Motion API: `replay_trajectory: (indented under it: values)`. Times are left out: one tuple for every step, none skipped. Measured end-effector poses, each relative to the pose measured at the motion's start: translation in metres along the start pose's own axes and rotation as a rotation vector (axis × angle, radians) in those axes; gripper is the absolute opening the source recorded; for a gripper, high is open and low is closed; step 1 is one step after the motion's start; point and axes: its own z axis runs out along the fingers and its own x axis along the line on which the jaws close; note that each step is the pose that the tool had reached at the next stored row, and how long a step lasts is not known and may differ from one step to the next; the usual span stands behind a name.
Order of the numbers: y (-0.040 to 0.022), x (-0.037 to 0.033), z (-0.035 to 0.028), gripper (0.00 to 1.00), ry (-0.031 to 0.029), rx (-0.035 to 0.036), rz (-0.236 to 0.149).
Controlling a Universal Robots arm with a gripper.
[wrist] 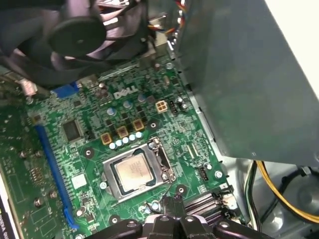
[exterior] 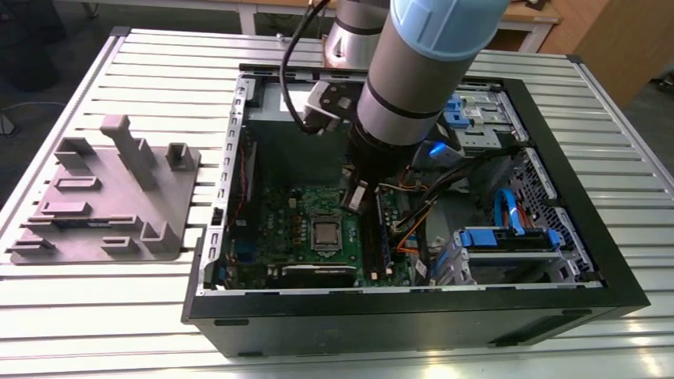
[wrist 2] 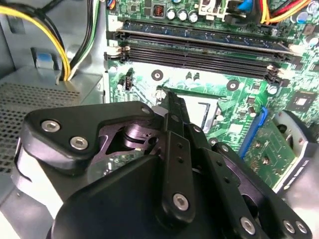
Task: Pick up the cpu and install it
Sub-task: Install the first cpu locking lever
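Hanging inside the open computer case (exterior: 589, 237), the claw (exterior: 356, 197) is sitting just above the green motherboard (exterior: 305, 229) with its black fingers (wrist 2: 175, 112) drawn close together and gripping nothing. Largest around it, the slatted metal table (exterior: 137, 63) is carrying the case and, toward the exterior view's left, a grey fixture plate (exterior: 106, 201) with upright blocks. Smallest, the cpu (wrist: 133, 171) is lying flat in its socket on the motherboard, just beside the claw's tips and apart from them.
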Motion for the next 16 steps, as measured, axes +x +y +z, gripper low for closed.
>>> replay_trajectory:
  values:
    - [-0.0001,0.0006,0.0,0.1,0.0004,0.0002,-0.006]
    - [-0.0001,0.0014,0.0001,0.1,0.0006,0.0007,-0.011]
    - [-0.0003,0.003,0.0001,0.1,0.0006,0.0015,-0.013]
    - [-0.0006,0.0047,0.0001,0.1,0.0003,0.0022,-0.015]
    - [-0.0008,0.0059,0.0,0.1,0.0004,0.0025,-0.016]
    - [-0.0008,0.0068,0.0,0.1,0.0005,0.0027,-0.018]
    - [-0.0008,0.0074,0.0001,0.1,0.0008,0.0027,-0.021]
    - [-0.0007,0.0079,0.0003,0.1,0.0012,0.0028,-0.026]
    - [-0.0007,0.0082,0.0006,0.1,0.0018,0.0032,-0.034]
    - [-0.0009,0.0085,0.0009,0.1,0.0023,0.0043,-0.044]
    - [-0.0009,0.0086,0.0013,0.1,0.0027,0.0058,-0.053]
    - [-0.001,0.0087,0.0017,0.1,0.0032,0.0072,-0.064]
    - [-0.0011,0.0088,0.0021,0.1,0.0038,0.0085,-0.074]
    - [-0.0011,0.0088,0.0026,0.1,0.0041,0.0103,-0.084]
    - [-0.0012,0.0092,0.0029,0.1,0.0042,0.0123,-0.091]
    - [-0.0014,0.01,0.0033,0.1,0.0037,0.0144,-0.095]
